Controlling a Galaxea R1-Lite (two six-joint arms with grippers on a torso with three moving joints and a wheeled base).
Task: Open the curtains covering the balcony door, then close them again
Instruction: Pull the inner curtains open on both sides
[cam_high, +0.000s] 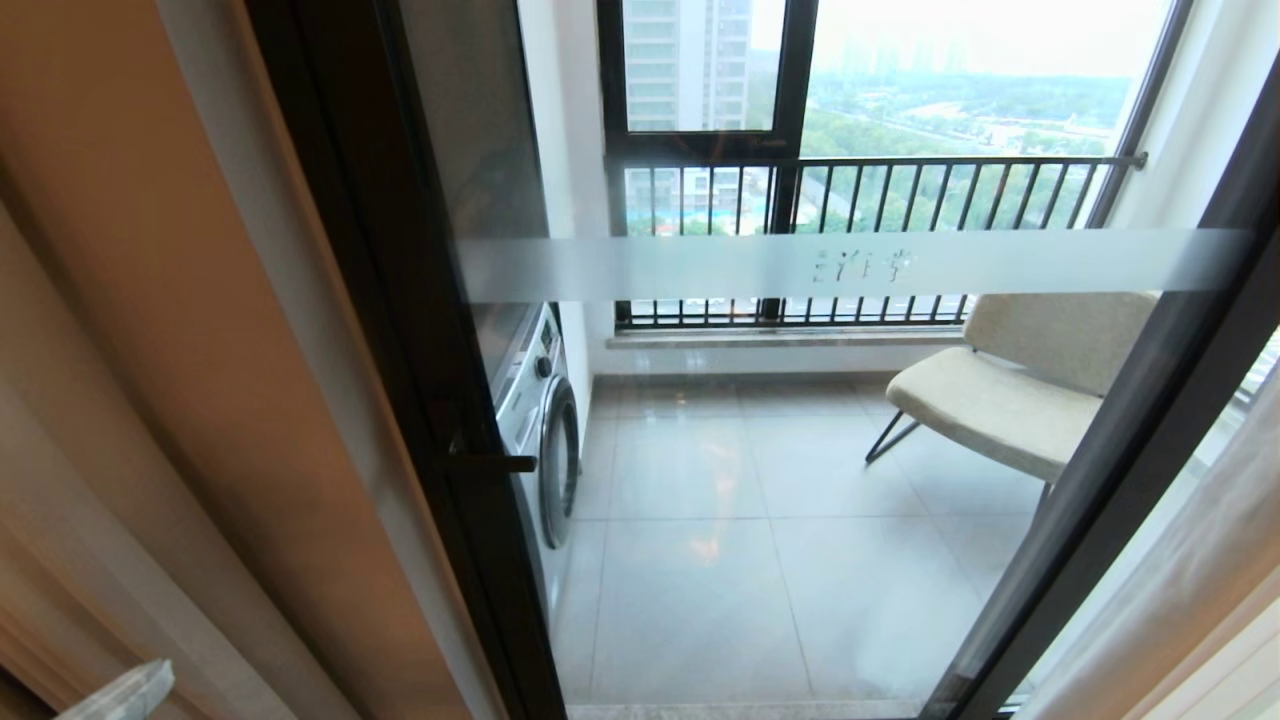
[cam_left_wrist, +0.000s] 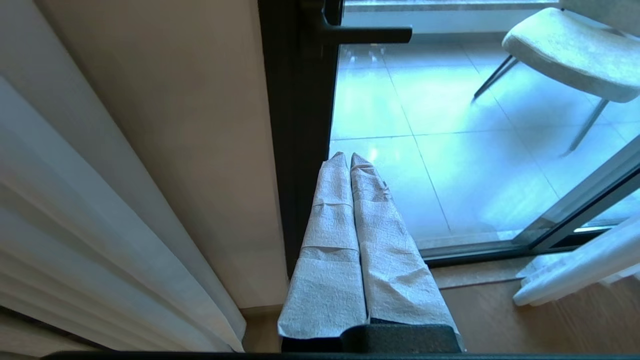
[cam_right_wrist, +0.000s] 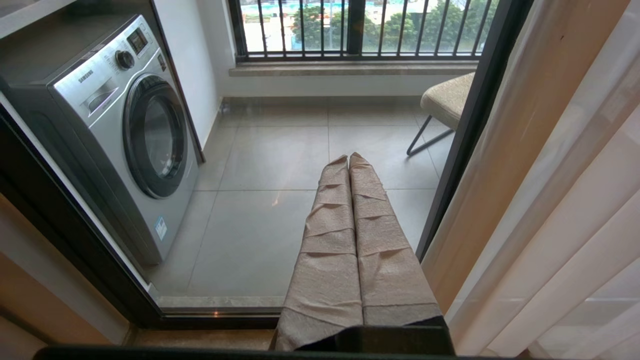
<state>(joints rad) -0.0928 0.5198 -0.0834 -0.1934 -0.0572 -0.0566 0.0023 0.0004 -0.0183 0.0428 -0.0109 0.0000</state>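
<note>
The curtains hang gathered at both sides: beige folds on the left (cam_high: 150, 350) and a pale sheer edge on the right (cam_high: 1180, 600). Between them the balcony door (cam_high: 760, 268) stands uncovered, clear glass in a dark frame with a frosted band and a small dark handle (cam_high: 490, 462). My left gripper (cam_left_wrist: 348, 156) is shut and empty, low in front of the door frame (cam_left_wrist: 300, 150), with the left curtains (cam_left_wrist: 100, 200) beside it; its tip shows at the head view's bottom left corner (cam_high: 150, 675). My right gripper (cam_right_wrist: 348, 157) is shut and empty, next to the right curtains (cam_right_wrist: 550, 175).
Behind the glass are a silver washing machine (cam_right_wrist: 125, 135) on the left, a beige chair (cam_high: 1010, 390) on the right, grey floor tiles and a barred window railing (cam_high: 870, 165). Wooden floor (cam_left_wrist: 550, 325) lies on my side of the door sill.
</note>
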